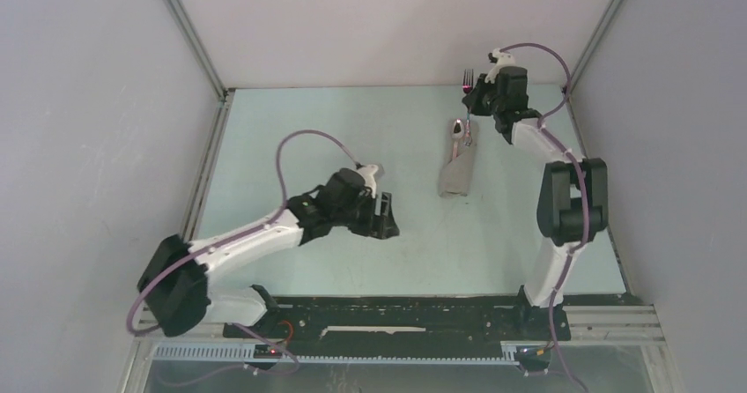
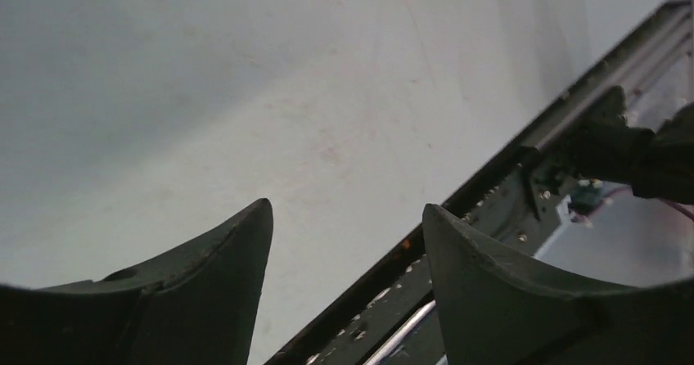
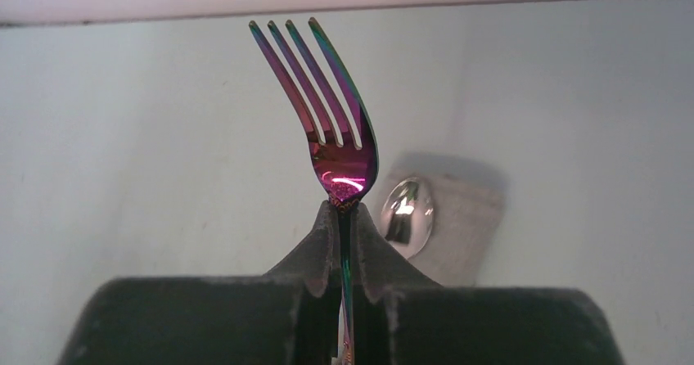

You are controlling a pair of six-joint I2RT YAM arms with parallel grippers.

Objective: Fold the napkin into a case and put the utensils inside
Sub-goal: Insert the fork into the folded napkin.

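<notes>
Right wrist | right fingers (image 3: 317, 246) clamp fork (image 3: 344, 156) at neck | fork likely light, rigid, slick | left fingers (image 2: 217, 259) released

Left arm (image 1: 247, 239), right arm (image 1: 551, 274): white links, black joints, purple cables (image 1: 308, 132); pincer fingers (image 2: 205, 299) dark, matte, wedge-shaped.

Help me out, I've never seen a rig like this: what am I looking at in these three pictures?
Two robot arms are bolted to a table. The wide picture looks down from above; the other two come from wrist cameras. On the table lies a grey napkin folded into a narrow case, with the bowl of a spoon showing at its far end. The right arm has its jaws shut on a fork, tines pointing away from it. The left arm has its jaws open, holding nothing.
</notes>
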